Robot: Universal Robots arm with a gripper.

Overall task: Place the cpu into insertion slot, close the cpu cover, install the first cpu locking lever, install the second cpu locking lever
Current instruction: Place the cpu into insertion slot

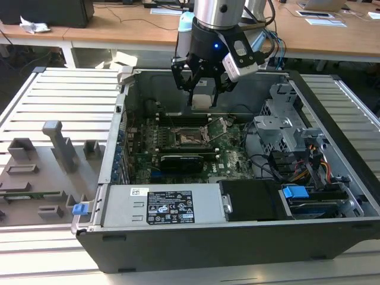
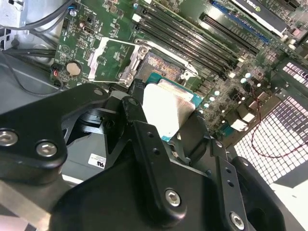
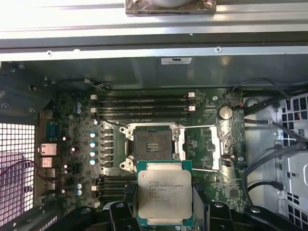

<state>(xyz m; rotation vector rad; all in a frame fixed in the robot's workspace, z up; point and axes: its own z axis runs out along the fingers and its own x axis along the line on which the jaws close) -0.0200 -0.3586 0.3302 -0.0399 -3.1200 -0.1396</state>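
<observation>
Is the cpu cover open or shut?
Open: the cpu cover is swung aside from the bare insertion slot; the gripper holds the cpu.

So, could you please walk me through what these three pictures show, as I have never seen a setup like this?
One picture looks on from outside. In it a robot arm hangs over an open computer case lying on a slatted metal table. The other two come from cameras riding near the arm's wrist, looking past its end effector, the grasping part. The end effector is shut on the cpu, a flat silvery chip, held above the green motherboard. Near it in the first wrist view is the insertion slot, empty, with the cpu cover swung open beside it. Grey holders stand on the table at the exterior view's left.
</observation>
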